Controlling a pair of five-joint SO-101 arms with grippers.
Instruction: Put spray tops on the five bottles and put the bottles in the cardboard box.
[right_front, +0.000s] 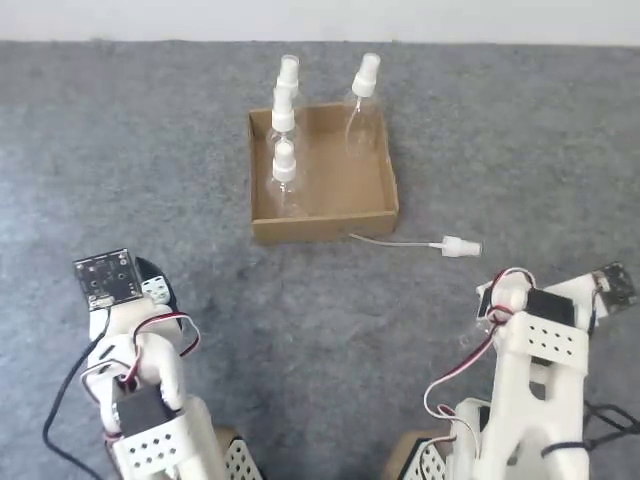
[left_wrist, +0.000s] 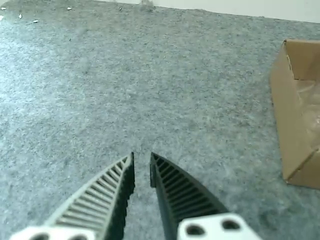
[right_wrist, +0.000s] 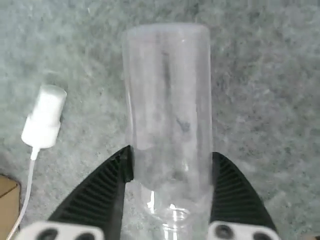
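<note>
From above, we see four bottles (right_front: 285, 185) with tops on, standing in the cardboard box (right_front: 322, 227). A loose spray top (right_front: 460, 246) lies on the carpet (right_front: 150, 150) just beside the box's front corner. At the left wrist, our left gripper (left_wrist: 141, 165) hangs over carpet, its jaws almost together and holding nothing. At the right wrist, our right gripper (right_wrist: 171, 155) is opening over a capless clear bottle (right_wrist: 169, 90), with the spray top (right_wrist: 44, 117) lying near it.
</note>
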